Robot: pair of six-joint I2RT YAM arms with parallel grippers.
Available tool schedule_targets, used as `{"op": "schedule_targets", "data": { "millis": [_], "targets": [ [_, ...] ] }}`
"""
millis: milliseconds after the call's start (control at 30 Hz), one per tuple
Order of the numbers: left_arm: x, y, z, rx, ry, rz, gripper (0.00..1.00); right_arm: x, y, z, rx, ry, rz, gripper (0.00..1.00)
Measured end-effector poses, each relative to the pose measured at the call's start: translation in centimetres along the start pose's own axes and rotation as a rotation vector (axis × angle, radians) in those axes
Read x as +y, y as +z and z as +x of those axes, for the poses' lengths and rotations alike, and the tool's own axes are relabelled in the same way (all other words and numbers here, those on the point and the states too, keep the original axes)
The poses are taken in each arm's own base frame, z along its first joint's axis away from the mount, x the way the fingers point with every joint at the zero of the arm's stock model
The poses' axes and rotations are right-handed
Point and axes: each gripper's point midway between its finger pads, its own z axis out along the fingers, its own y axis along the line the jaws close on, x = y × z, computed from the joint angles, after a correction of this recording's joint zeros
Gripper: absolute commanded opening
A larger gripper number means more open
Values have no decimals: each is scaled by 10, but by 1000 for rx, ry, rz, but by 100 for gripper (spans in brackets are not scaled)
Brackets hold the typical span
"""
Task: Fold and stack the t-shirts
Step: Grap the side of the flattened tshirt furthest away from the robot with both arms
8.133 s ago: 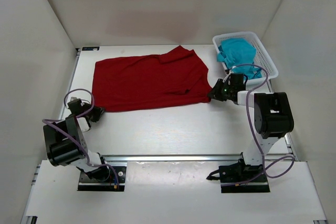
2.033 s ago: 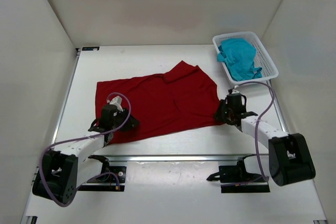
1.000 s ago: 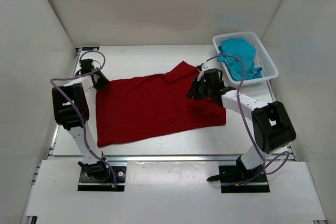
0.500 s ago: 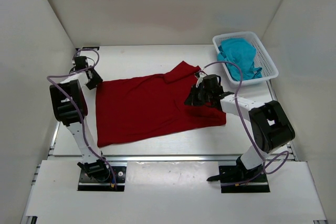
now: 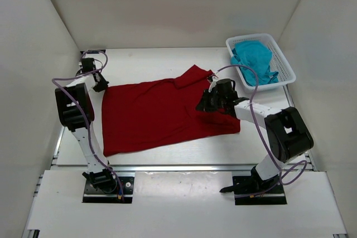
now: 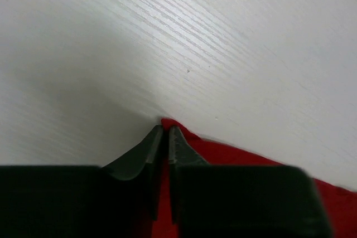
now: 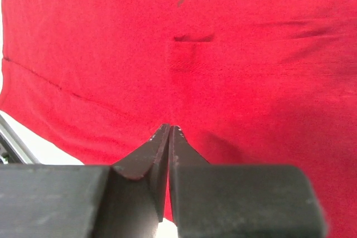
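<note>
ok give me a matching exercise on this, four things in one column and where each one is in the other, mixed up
1 red t-shirt
2 teal t-shirt
3 basket
4 left end effector

a far right corner of the table
b at the red t-shirt's far left corner
c spread on the table
d bunched inside the basket

Pairs: 1-c, 2-d, 3-a, 4-b

tabletop (image 5: pixel 167 62): white, matte, fine wood grain seen close up
back wall (image 5: pixel 178 4): plain off-white panel, faint pink cast low at centre
left wall (image 5: pixel 33 54): plain white panel
right wall (image 5: pixel 329 54): plain white panel
near edge: metal rail (image 5: pixel 184 167) across, white board (image 5: pixel 178 204) in front
light: even, soft shadows
</note>
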Motion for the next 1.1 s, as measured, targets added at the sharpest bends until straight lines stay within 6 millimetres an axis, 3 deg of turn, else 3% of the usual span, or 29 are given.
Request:
{"op": "schedule_targets", "data": {
  "millis": [167, 233, 333, 467, 567, 733, 767, 933, 1100],
  "targets": [
    [1, -1, 0, -4, -1, 5, 0, -16, -3, -23, -43, 26, 40, 25],
    [1, -3, 3, -5, 4, 8, 0, -26, 2, -53, -78, 19, 75, 28],
    [3, -12, 12, 0, 16, 3, 0, -45, 17, -123, -162, -20, 133, 30],
    [-3, -29, 13, -19, 30, 22, 0, -73, 38, -195, -232, -79, 222, 31],
    [-13, -40, 8, -53, 24, 54, 0, -96, 61, -235, -237, -115, 285, 33],
    [-22, -43, 18, -56, 7, 99, 0, -126, 112, -275, -228, -187, 344, 42],
    [-22, -42, 22, -47, 3, 102, 0, -131, 119, -275, -229, -193, 343, 43],
    [-23, -40, 34, -20, -4, 113, 0, -156, 139, -220, -67, -140, 363, 49],
    [-21, -40, 29, -30, -18, 125, 0, -143, 144, -227, -83, -143, 312, 49]
  ]
}}
